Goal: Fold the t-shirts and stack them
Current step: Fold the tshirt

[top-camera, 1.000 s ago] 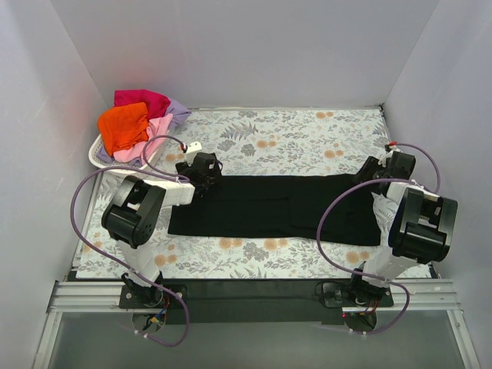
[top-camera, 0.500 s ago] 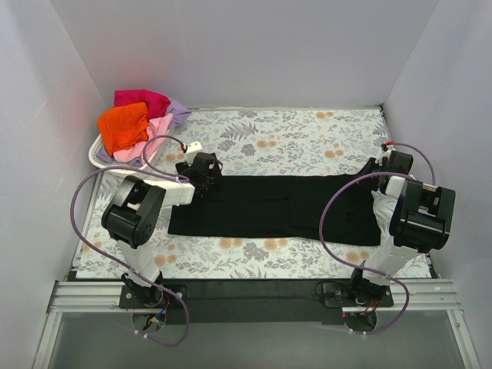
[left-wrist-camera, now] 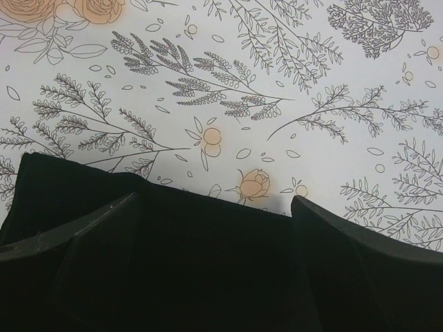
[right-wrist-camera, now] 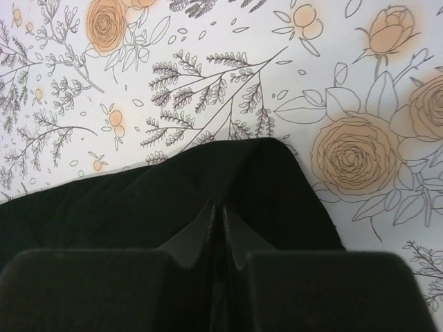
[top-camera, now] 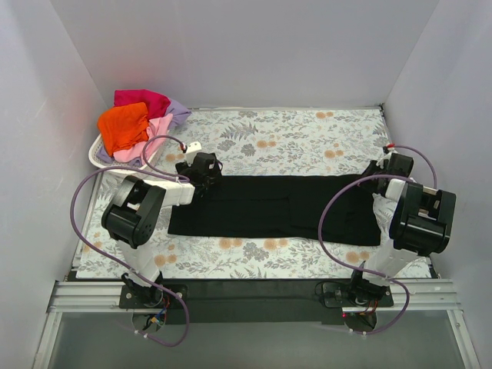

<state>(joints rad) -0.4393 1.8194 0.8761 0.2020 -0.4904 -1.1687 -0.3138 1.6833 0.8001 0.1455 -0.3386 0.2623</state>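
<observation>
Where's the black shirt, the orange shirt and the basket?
black t-shirt (top-camera: 269, 207): top view, its middle.
orange t-shirt (top-camera: 123, 127): top view, its upper left.
basket (top-camera: 97, 154): top view, its left rim.

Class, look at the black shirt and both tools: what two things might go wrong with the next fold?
1. The right tool is shut on the black t-shirt near its edge; that small pinch may slip.
2. The left tool is open, gripping nothing; lifting one end alone could skew the cloth.
</observation>
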